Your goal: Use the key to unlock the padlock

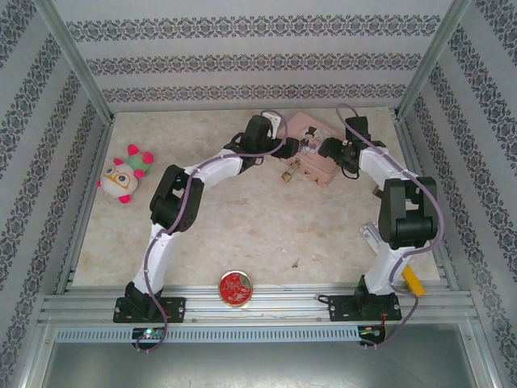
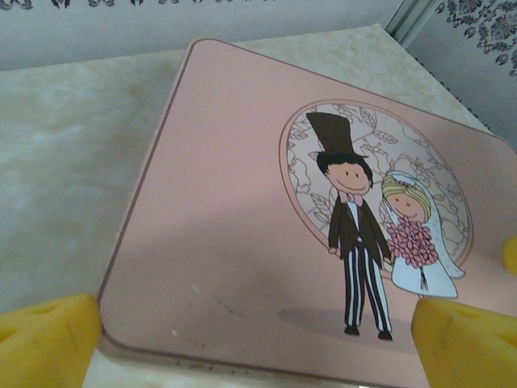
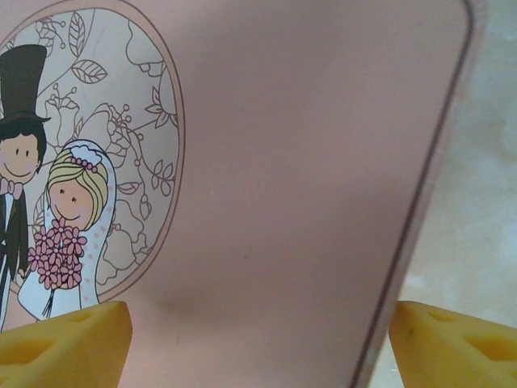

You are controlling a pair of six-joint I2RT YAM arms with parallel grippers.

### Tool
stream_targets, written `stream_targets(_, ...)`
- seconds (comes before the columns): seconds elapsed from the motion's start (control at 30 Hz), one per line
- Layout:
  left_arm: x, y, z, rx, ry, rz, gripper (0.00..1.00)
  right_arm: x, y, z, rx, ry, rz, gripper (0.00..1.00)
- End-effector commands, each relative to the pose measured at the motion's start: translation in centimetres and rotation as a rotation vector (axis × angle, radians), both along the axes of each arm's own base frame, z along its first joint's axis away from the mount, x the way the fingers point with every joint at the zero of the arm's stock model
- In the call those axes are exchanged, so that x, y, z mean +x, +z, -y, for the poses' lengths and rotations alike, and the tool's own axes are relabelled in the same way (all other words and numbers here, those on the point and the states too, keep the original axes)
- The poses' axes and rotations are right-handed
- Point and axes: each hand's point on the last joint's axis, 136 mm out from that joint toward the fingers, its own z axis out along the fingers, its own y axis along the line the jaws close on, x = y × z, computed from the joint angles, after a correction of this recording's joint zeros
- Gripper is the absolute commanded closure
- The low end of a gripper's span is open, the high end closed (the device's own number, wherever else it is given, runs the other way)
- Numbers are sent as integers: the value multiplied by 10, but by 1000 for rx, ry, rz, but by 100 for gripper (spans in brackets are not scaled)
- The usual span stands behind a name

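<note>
Two spread grippers over the pink tin box (image 1: 305, 125): left gripper (image 2: 258, 347) with yellow fingertips (image 2: 48, 339) wide apart above the lid's bride-and-groom picture; right gripper (image 3: 258, 347) slightly less open at the lid's edge, both empty. Task object: brass padlock (image 1: 287, 174) at the tin's near-left side, just beside the left gripper. Key not identifiable at this scale. Probable failures from here: closing on the tin instead of the padlock; nudging the tin and dragging the small lock askew; wrist-to-wrist contact, given such close spacing.
</note>
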Motion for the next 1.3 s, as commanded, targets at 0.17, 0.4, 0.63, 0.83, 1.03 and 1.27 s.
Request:
stream_targets(0.17, 16, -35, -13, 86, -3, -94, 1, 14, 1, -18, 17, 41, 2, 19)
stream_targets(0.4, 39, -33, -33, 41, 18, -129, 1, 9, -6, -9, -15, 7, -26, 18)
stream_targets(0.63, 52, -20, -30, 32, 25, -77, 1, 8, -11, -8, -15, -5, -34, 18)
stream_targets(0.83, 58, -38, -11, -1, -51, -131, 2, 13, -12, -14, 8, 21, -34, 20)
stream_targets(1.03, 55, -51, -5, -18, -75, -173, 12, 18, -18, -30, 52, 75, -44, 22)
stream_targets(1.27, 26, -34, 3, -42, -143, -198, 42, 23, -21, -73, 97, 200, -57, 26)
